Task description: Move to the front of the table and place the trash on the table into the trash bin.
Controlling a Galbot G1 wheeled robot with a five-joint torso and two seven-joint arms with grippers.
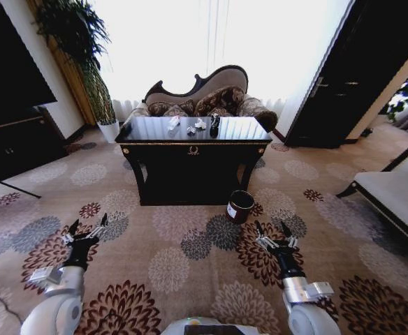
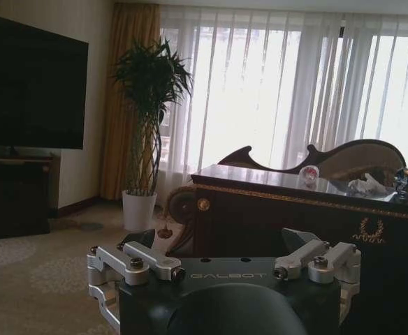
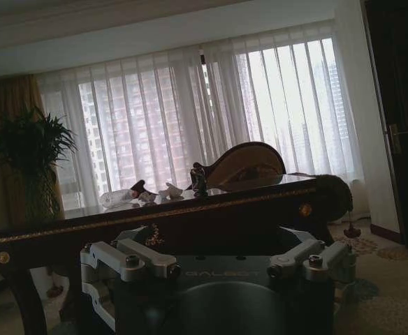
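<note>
My left gripper (image 1: 86, 228) and right gripper (image 1: 274, 233) hang at about table-top height over the carpet, fingers spread, holding nothing, both arms stretched forward. Straight ahead, well apart from both, stands the table (image 1: 193, 148), its long side facing me. The trash (image 1: 190, 126) sits on top; the trash bin (image 1: 240, 206) stands on the floor, nearer my right gripper.

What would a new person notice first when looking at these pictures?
First the glossy dark table in the middle of the room, with small white trash lying on its top. Next the low maroon trash bin on the patterned carpet, beside the table's front right leg. Nearest the camera, the left gripper and the right gripper hang open above the carpet, both apart from the table.
</note>
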